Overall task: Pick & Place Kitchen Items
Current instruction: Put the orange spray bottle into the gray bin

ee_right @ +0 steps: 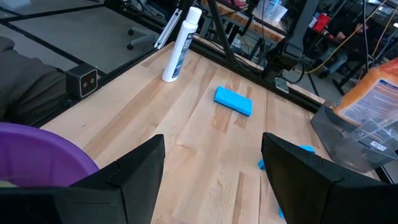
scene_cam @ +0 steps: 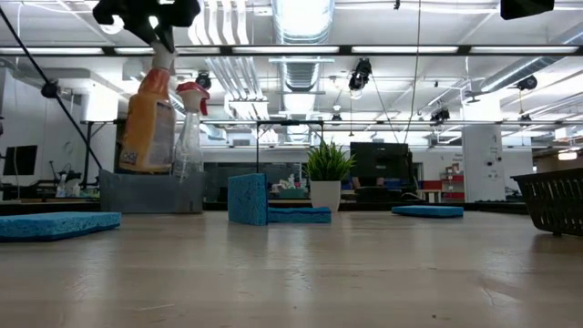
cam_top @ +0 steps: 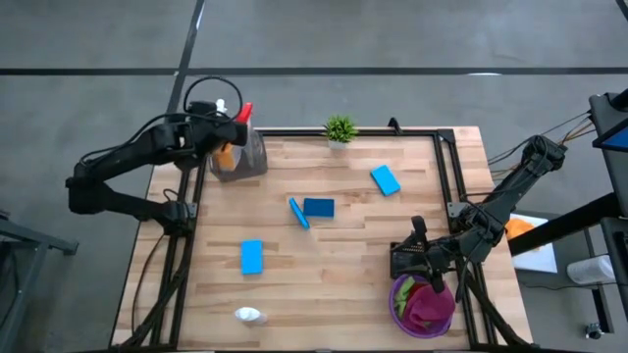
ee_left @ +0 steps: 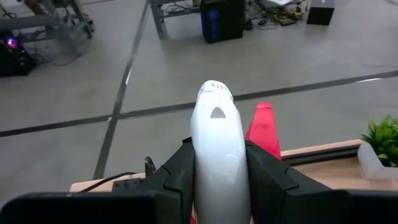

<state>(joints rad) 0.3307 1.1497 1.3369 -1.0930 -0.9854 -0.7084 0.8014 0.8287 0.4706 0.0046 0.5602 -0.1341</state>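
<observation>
1. Our left gripper (ee_left: 217,186) has its fingers (ee_left: 177,177) clamped on the orange spray bottle (scene_cam: 148,123) by its white head.
2. The bottle hangs upright over the grey bin (cam_top: 240,162) at the worktop's (cam_top: 334,275) far-left corner.
3. Our right gripper (ee_right: 211,171) waits partly open beside the purple bowl (cam_top: 397,294).

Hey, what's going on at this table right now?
The left gripper is clamped on the white top of an orange spray bottle, holding it at a grey bin in the far left corner, beside a red-topped bottle. The right gripper hangs open by a purple bowl of cloths. Four blue sponges and a white bottle lie on the table.
</observation>
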